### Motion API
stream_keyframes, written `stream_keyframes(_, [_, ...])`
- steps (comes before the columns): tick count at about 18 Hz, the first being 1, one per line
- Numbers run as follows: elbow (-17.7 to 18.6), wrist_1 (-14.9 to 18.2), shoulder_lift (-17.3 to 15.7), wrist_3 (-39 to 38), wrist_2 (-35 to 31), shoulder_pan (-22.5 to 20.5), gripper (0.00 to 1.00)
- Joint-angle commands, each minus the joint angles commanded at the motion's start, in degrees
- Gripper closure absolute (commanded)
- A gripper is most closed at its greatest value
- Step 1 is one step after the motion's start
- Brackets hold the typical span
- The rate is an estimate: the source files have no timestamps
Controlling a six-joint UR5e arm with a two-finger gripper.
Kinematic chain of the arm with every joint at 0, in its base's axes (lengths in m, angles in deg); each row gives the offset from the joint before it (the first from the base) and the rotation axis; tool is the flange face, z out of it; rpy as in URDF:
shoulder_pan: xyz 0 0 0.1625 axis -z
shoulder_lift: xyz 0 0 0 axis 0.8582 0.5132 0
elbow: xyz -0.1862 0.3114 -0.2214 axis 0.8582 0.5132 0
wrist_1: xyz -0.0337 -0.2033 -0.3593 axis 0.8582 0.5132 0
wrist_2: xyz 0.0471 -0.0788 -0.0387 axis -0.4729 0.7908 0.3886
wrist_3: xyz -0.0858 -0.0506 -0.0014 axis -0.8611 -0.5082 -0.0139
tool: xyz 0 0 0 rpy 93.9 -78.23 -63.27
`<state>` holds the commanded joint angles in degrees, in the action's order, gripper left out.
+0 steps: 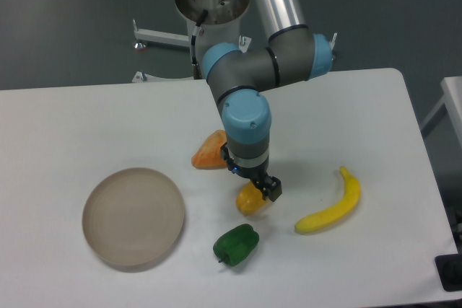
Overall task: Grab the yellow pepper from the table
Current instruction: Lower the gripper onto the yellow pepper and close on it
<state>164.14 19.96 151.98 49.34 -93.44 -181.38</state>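
Gripper [254,182]: hung directly over the yellow pepper [250,200], its dark body covering the pepper's upper part. The fingers were seen end-on from above and merged with the wrist, so whether they stood apart or together could not be told, nor whether they touched the pepper.

Yellow pepper: lay on the table [65,120], a little right of centre and towards the near edge; only its lower, rounded yellow-orange portion showed below the gripper. Surface smooth, slightly glossy.

Orange lump [208,151]: wedge-shaped, mottled orange, rough-looking; lay just up-left of the pepper, its right end hidden behind the arm's wrist.

Green pepper [236,244]: stubby, dark glossy green, lobed; lay near the pepper on its front-left side, apart from it.

Banana [331,204]: long, curved, smooth yellow; lay to the right of the pepper, clear of it, with bare tabletop between the two.

Round dish [133,216]: shallow, pale beige, matte, with a low rim; sat well apart to the left, near the front edge.

Table: flat white top with rounded corners. Open surface lay across the whole left-rear area and along the right edge beyond the banana. Nearest items around the pepper were the lump behind and the green pepper in front; the right side was more open.

Arm: grey tubular links with light-blue joint caps, reaching in from the rear pedestal [214,30].
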Motion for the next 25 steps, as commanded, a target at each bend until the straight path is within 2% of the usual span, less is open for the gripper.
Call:
stream_keyframes(8, [-0.61, -0.8, 0.88, 0.62, 0.0, -0.26, 0.0])
stream_keyframes(11, [-0.17, -2.02, 0.97, 1.05, -0.96, -0.35, 0.0])
stream_keyframes(22, [0.09, -2.03, 1.93, 1.32, -1.41, -0.35, 0.0])
stream_keyframes(24, [0.09, -2.03, 1.93, 1.32, -1.41, -0.35, 0.06])
stream_keyframes(25, [0.0, -2.03, 1.93, 1.41, -1.41, -0.35, 0.19])
